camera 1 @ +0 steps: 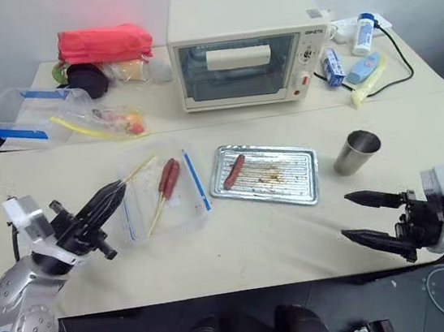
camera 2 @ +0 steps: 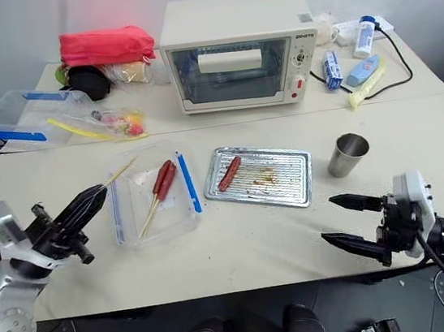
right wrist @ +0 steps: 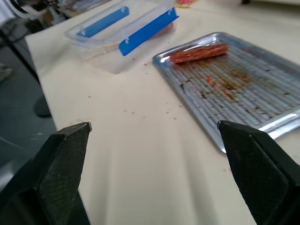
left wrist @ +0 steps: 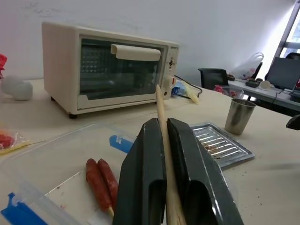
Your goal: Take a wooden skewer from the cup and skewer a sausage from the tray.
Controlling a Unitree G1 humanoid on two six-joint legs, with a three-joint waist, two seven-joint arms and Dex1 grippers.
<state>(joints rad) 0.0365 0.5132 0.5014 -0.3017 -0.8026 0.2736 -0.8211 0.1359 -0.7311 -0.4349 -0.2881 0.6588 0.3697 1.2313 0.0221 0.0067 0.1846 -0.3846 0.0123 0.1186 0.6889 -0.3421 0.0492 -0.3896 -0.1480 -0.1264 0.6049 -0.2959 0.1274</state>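
Sausage (camera 1: 234,172) lies at the nine o'clock end of the tray (camera 1: 294,185), mid-table, with the cup (camera 1: 357,152) upright just off the tray's three o'clock end. At about eight o'clock from the tray the left gripper (camera 1: 114,195) slants forward and toward the middle, its fingers (left wrist: 187,173) pressed tight on the wooden skewer (left wrist: 162,123), whose tip juts past them over a clear open container (camera 1: 181,212) holding skewered sausages (camera 1: 168,178). At four o'clock the right gripper (camera 1: 364,215) points toward the middle, jaws spread wide, holding nothing.
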